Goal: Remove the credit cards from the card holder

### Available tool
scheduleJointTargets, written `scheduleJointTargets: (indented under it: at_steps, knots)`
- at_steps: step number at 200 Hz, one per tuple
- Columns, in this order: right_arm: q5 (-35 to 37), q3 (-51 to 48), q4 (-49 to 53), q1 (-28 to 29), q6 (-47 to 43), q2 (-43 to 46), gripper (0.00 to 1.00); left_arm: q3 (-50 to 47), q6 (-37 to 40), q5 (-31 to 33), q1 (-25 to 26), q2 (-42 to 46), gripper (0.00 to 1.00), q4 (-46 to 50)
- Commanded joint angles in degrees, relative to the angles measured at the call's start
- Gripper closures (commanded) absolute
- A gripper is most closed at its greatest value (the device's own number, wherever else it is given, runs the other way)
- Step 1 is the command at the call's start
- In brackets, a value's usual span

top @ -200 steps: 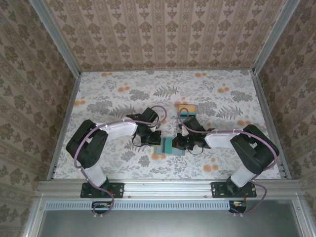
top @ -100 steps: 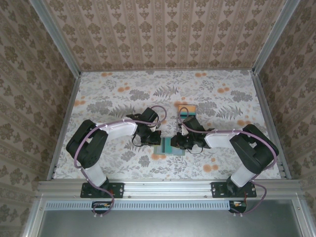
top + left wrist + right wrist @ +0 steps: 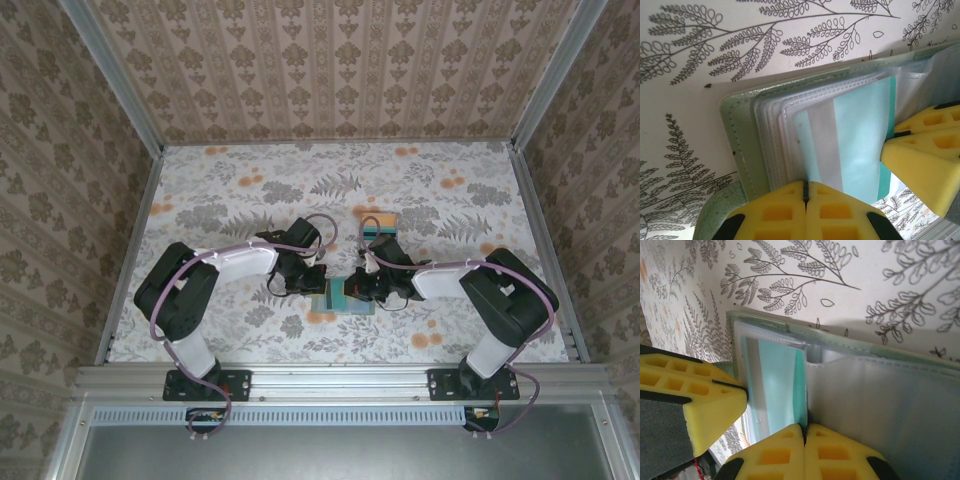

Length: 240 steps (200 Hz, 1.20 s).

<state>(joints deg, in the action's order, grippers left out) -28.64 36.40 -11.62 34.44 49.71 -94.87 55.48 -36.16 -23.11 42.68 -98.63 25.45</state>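
Left end effector [image 3: 805,192] is fully closed. Its yellow tips meet at the near edge of the open card holder [image 3: 737,130], where the clear sleeves [image 3: 772,125] fan out. Whether it pinches a sleeve or merely presses there, I cannot tell. Right end effector [image 3: 804,432] is likewise closed, tips together right at the edge of the teal card [image 3: 775,385] in the top sleeve. A true bite on the card cannot be confirmed either. The holder lies flat on the flowered bench [image 3: 250,190], between the two arms and toward the near edge.

The step in hand looks like drawing this teal card from its pocket. To do it well, I judge, the left should pin holder and sleeve down firmly. The right should take the card alone, not card and plastic together, and pull straight out through the pocket's mouth, low and flat. A skewed pull would likely jam the card or drag the whole wallet.

Count:
- two end effectors, both at the holder
- one card holder
- several layered sleeves, roughly four edges showing
- one card visible inside, teal with a pale grey band
- a small stack [image 3: 380,226] farther back on the bench, showing one orange face and one teal, so at least two cards are already out
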Motion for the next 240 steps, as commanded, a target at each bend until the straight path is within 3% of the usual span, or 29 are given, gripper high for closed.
scheduleJointTargets:
  at_steps: [1, 109, 164, 240]
  knots:
    - [2.7, -0.6, 2.3, -0.2, -0.4, 0.8, 1.0, -1.4, 0.7, 1.4, 0.3, -2.0, 1.0, 3.0]
    - [3.3, -8.3, 6.5, -5.7, -2.4, 10.5, 1.0, -1.5, 1.0, 1.6, 0.1, -2.0, 1.0, 3.1]
    - [4.1, -10.7, 11.5, -8.3, -4.3, 20.3, 1.0, -1.1, 1.3, 1.6, 0.0, -1.7, 1.0, 3.4]
    - [8.5, 3.7, 35.1, -8.6, -18.0, 32.1, 1.0, 1.9, 2.8, 0.8, -1.1, 2.3, 0.98, 3.6]
